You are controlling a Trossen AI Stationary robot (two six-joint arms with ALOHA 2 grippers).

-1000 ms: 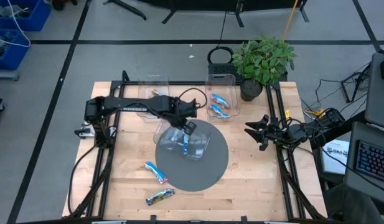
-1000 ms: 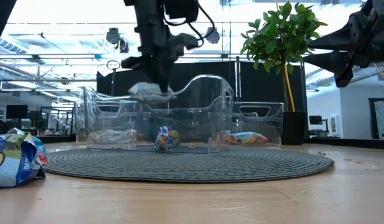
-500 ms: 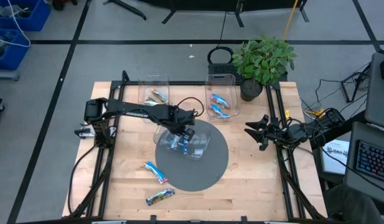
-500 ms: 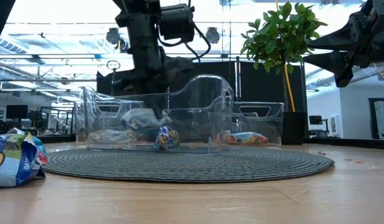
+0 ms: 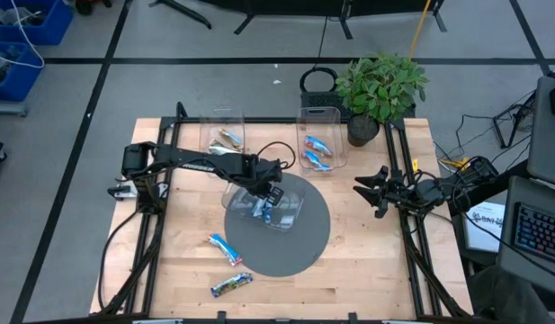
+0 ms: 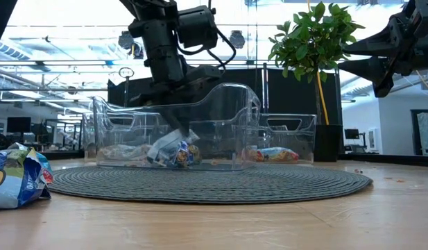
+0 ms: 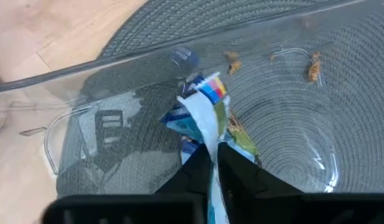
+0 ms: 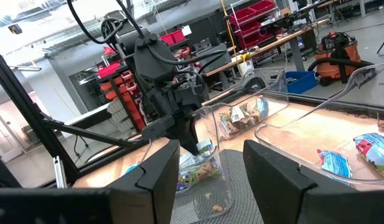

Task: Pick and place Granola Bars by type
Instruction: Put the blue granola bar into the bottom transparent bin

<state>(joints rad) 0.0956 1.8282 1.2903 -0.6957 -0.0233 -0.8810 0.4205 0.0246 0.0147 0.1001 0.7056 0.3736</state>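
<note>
My left gripper [image 5: 262, 200] [image 6: 177, 132] [image 7: 215, 149] is down inside the clear bin [image 5: 290, 216] [image 6: 227, 104] on the round grey mat [image 5: 304, 245], shut on a silvery-blue granola bar [image 7: 204, 115] [image 6: 164, 147]. Another bar [image 6: 187, 154] lies on the bin floor beside it. Two more bars lie on the table: a blue one [image 5: 225, 247] [image 6: 16, 177] and a green-blue one [image 5: 232, 284]. My right gripper [image 5: 371, 191] [image 8: 207, 171] hovers open above the table's right side, away from the bars. My left gripper pinches the silvery-blue bar by one end [image 7: 211, 142] between its two fingers. It comes from above, pointing down into the bin. The bar reaches out past the fingertips, tilted, and its free end [image 6: 155, 157] is low at the bin floor beside the other bar.
Two clear bins stand at the far edge: one [image 5: 225, 138] holds tan bars, the other [image 5: 317, 151] holds blue bars. A potted plant [image 5: 380, 85] stands at the far right corner. Bare wood lies on the near side of the mat.
My left gripper has gone down from above the bin's rim into the bin, staying shut on the bar. The bar has come down with it, from level with the rim to the bin floor next to the bar lying there.
</note>
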